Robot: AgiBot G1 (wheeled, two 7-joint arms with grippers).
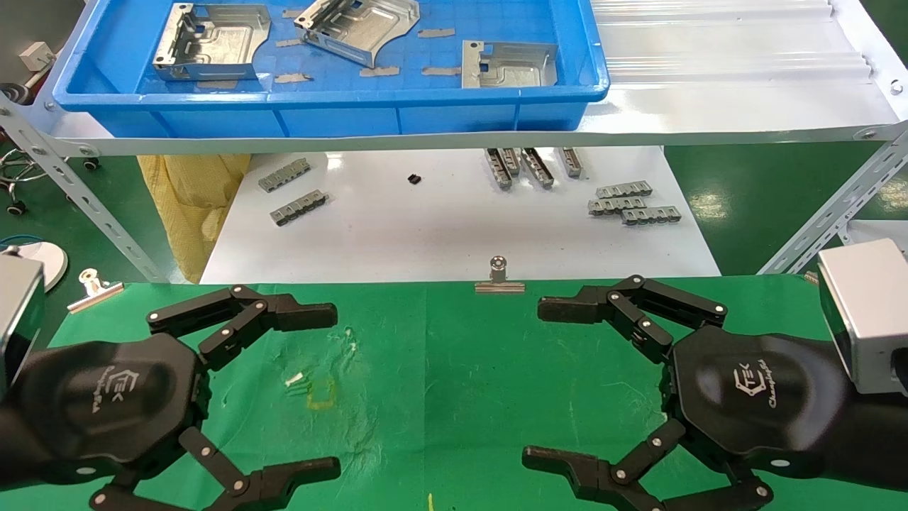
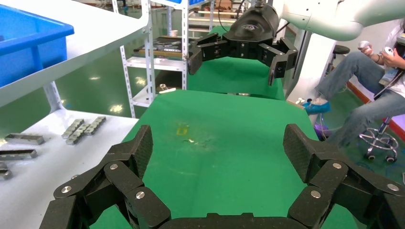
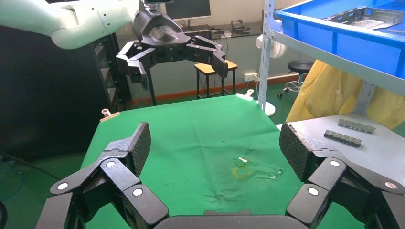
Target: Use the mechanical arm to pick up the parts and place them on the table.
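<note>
Head view: three parts in the blue tray (image 1: 326, 113) on the shelf beyond the table (image 1: 454, 369), none yet on the green cloth; left part (image 1: 209, 42) toward the tray's left end, middle part (image 1: 358, 25) tilted against the far side, right part (image 1: 507, 64) near the tray's right end. Tape strips scattered between them on the tray floor. Slotted bars (image 1: 631, 202) lying on the white board (image 1: 454, 227) below the tray, not task items. Left gripper (image 1: 312, 390) and right gripper (image 1: 550, 383) both raised well above the table, fingers spread wide, nothing held. Left wrist view: own fingers (image 2: 138, 150) splayed over bare cloth, right gripper (image 2: 236, 59) visible opposite, likewise spread and empty. Right wrist view: same arrangement mirrored, left gripper (image 3: 174, 59) opposite and released; part (image 3: 363, 14) showing above the tray's rim. Handling judgement: stamped sheet metal, likely light, stiff, smooth and prone to slip on flat faces; thin edges hard to lift from the tray floor. Best hold probably across the folded holed flange or a raised rib, pinched edge to edge. Tilted middle part apparently the easiest first pick, one edge standing clear.
</note>
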